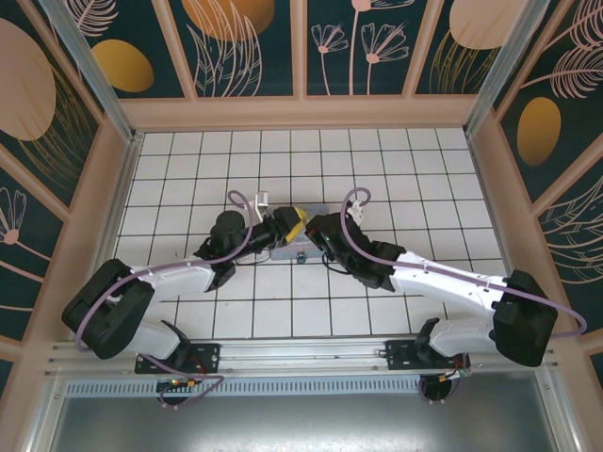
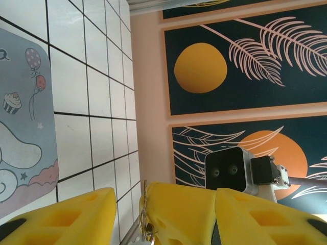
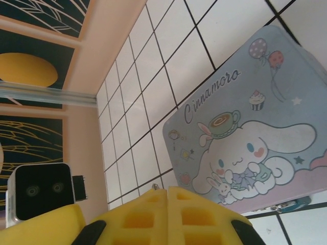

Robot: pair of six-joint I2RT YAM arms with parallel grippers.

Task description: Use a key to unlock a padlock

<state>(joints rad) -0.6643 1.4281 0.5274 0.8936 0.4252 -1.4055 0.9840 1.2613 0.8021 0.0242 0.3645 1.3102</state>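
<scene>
My right gripper [image 3: 167, 190] is shut, and a tiny metallic tip of the key [image 3: 155, 187] pokes out at the seam of its yellow fingers. In the left wrist view the key [image 2: 144, 204] stands as a thin sliver, with its ring below, against the right gripper's fingers [image 2: 179, 209]. My left gripper [image 2: 164, 193] is open, and those fingers sit between its own. Both grippers meet over the pastel-blue box [image 1: 300, 247]. A small dark-blue piece with metal at the box's edge looks like the padlock [image 3: 288, 206].
The cartoon-print box [image 3: 245, 138] lies flat on the white tiled floor [image 1: 424, 179]. Peach walls with dark leaf panels [image 2: 240, 61] enclose the table on three sides. The right wrist's camera housing [image 2: 228, 169] hangs close in front of the left wrist.
</scene>
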